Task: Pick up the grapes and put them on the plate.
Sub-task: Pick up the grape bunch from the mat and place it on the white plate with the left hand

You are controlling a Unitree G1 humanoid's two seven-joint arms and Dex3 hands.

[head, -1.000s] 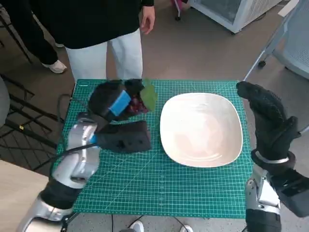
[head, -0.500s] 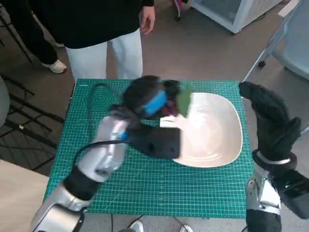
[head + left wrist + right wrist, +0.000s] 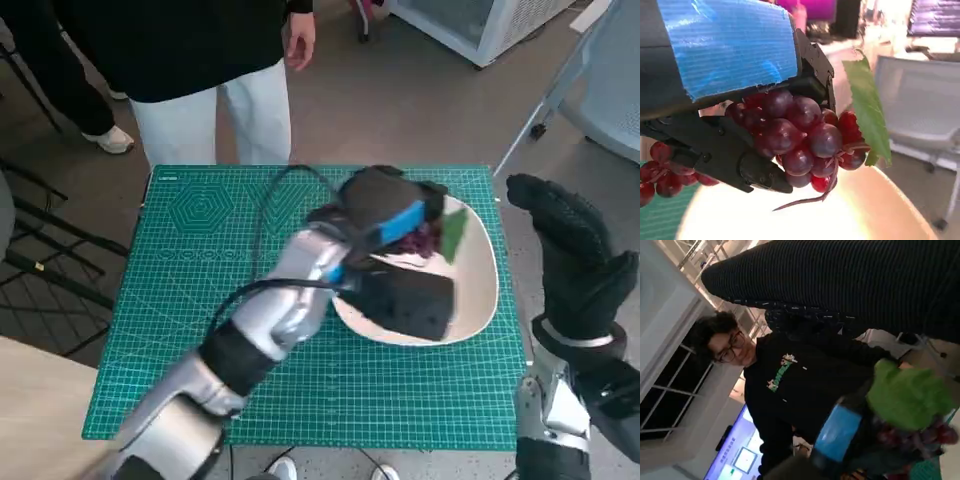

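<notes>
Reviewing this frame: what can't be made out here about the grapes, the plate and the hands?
- Head view: left hand covers most of the grapes; whether they touch the plate is hidden.
- Left wrist view: plate overexposed; bunch cut off at an edge.
- Right wrist view: grapes blurred.
- Right hand: fingers seen from behind, state unclear.

Dark red grapes (image 3: 800, 135) with a green leaf (image 3: 867, 110) hang over the white plate (image 3: 478, 300).
</notes>
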